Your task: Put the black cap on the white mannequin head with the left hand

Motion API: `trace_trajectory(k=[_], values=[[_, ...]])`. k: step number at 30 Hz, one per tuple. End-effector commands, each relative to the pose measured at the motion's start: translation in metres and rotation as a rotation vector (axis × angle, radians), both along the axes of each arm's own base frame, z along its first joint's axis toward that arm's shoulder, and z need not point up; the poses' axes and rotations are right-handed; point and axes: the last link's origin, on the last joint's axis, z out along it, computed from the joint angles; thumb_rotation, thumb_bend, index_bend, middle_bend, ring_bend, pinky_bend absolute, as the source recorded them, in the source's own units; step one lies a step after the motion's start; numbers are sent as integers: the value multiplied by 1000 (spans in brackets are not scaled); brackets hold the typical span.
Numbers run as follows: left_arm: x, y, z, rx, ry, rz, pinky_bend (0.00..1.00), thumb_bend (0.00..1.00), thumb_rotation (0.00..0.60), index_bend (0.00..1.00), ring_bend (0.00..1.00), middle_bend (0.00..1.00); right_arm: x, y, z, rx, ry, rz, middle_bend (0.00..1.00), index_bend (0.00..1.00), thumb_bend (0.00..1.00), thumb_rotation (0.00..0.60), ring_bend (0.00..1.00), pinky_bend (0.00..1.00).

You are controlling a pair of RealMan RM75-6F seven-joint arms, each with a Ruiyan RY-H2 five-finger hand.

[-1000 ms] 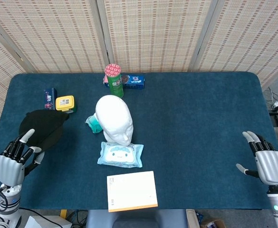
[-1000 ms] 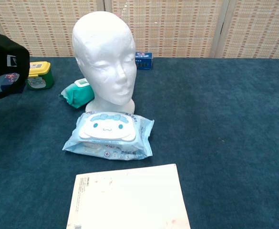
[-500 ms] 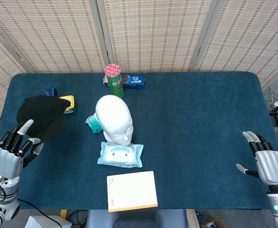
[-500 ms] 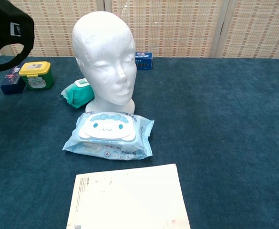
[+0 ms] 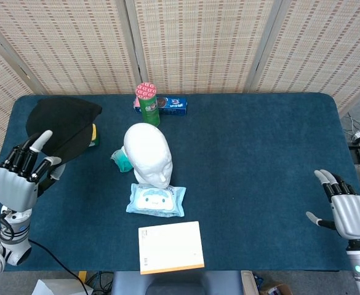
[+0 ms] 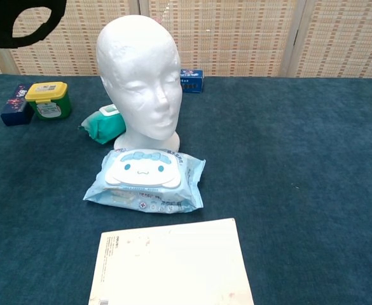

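The left hand (image 5: 21,178) had the one soft black cap (image 5: 63,126) gripped and raised left of the single white foam mannequin head (image 5: 148,153), looked like mid-carry, so it probably needed swinging right over the crown then lowering, while the right hand (image 5: 346,212) idled, fingers apart.

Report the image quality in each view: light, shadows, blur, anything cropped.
Head view: even light, soft shadows, sharp; black cap reads as a featureless dark mass. Chest view: white mannequin head bright but detailed; cap cropped at the top-left corner.
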Motion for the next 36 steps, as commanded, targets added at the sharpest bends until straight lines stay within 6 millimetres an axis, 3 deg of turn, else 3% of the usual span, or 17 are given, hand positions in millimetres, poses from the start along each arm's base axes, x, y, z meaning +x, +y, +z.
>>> trace_trajectory(k=[1, 17, 27, 36], values=[[19, 7, 0, 7, 25, -26, 454, 395, 600, 766, 230, 178, 0, 0, 1, -1, -1, 0, 141, 76, 0, 600, 130, 262], [92, 18, -44, -38, 113, -109, 454, 396, 600, 779, 230, 186, -2, 3, 7, -9, -24, 7, 141, 76, 0, 600, 130, 262], [122, 11, -79, -78, 160, -158, 454, 396, 600, 780, 230, 186, -3, 5, 11, -15, -37, 13, 141, 76, 0, 600, 130, 262], [136, 8, -104, -99, 207, -175, 454, 396, 600, 781, 230, 186, -5, 5, 15, -22, -52, 13, 141, 76, 0, 600, 130, 262]])
